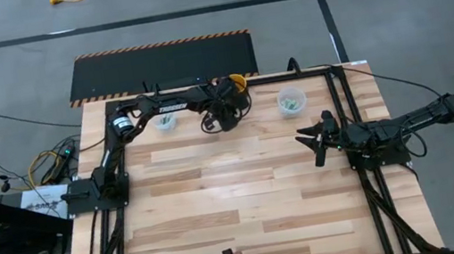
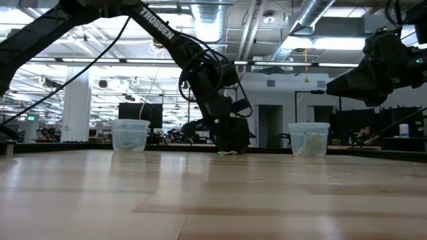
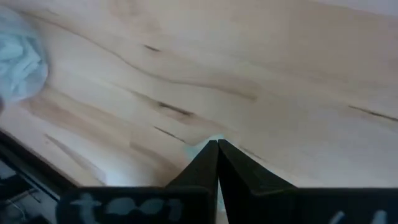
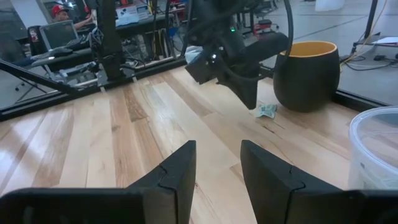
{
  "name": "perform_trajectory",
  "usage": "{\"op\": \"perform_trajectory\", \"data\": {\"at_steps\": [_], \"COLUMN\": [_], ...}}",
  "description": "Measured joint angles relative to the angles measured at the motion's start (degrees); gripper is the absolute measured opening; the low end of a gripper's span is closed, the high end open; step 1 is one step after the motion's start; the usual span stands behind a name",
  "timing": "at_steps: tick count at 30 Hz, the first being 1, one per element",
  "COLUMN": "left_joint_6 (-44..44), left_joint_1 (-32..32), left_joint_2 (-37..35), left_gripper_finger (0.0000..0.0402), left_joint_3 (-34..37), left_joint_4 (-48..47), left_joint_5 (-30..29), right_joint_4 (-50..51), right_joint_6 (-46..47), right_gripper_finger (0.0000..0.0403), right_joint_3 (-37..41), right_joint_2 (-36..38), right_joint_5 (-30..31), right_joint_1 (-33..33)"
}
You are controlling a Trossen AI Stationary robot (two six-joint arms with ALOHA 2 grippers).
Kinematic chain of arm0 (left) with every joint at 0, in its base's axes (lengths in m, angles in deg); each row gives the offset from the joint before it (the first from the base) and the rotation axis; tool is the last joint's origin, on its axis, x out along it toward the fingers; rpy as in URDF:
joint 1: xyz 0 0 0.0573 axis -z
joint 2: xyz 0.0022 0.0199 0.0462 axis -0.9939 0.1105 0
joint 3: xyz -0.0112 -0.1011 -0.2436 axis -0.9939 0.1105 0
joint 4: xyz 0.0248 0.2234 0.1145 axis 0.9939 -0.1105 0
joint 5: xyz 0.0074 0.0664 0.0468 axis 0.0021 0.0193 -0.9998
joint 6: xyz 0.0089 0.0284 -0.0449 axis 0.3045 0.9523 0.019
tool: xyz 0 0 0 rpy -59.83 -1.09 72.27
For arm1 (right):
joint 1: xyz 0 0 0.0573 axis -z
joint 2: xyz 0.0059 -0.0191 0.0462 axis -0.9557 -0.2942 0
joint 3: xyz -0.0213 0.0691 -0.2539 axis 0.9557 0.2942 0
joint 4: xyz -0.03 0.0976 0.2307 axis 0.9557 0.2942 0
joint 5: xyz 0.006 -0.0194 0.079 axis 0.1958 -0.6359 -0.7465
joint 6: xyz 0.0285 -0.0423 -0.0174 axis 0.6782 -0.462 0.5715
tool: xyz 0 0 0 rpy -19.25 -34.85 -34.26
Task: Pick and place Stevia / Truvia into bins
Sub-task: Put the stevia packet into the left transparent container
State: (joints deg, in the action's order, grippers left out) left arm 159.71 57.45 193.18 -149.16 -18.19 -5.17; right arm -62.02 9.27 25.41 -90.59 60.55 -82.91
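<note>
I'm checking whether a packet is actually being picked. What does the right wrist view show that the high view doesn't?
Only the right wrist view shows a sachet on the table at the left gripper tip. Both views show the clear cups and the waiting right gripper, open. Both show the yellow-orange cup.

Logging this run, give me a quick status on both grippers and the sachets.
Left gripper shut, down at a sachet beside the yellow-orange cup. Right gripper open, waiting. Nothing in the way.
</note>
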Motion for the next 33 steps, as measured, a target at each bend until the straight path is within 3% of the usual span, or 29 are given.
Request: {"op": "perform_trajectory", "data": {"at_steps": [11, 16, 33], "left_joint_6": [16.1, 24.5, 26.3], "left_joint_1": [-0.2, -0.8, -1.5], "left_joint_2": [0.0, 0.0, 0.9], "left_gripper_finger": [0.0000, 0.0000, 0.0000], "left_joint_3": [-0.1, -0.1, -0.8], "left_joint_4": [0.1, 0.2, -1.3], "left_joint_5": [-5.8, -4.3, -1.5], "right_joint_4": [0.0, 0.0, 0.0], "right_joint_6": [0.0, 0.0, 0.0], "right_gripper_finger": [0.0121, 0.0121, 0.0121], "right_joint_3": [0.0, 0.0, 0.0], "right_joint_2": [0.0, 0.0, 0.0], "right_joint_5": [0.0, 0.0, -0.1], "right_joint_1": [0.0, 0.0, 0.0]}}
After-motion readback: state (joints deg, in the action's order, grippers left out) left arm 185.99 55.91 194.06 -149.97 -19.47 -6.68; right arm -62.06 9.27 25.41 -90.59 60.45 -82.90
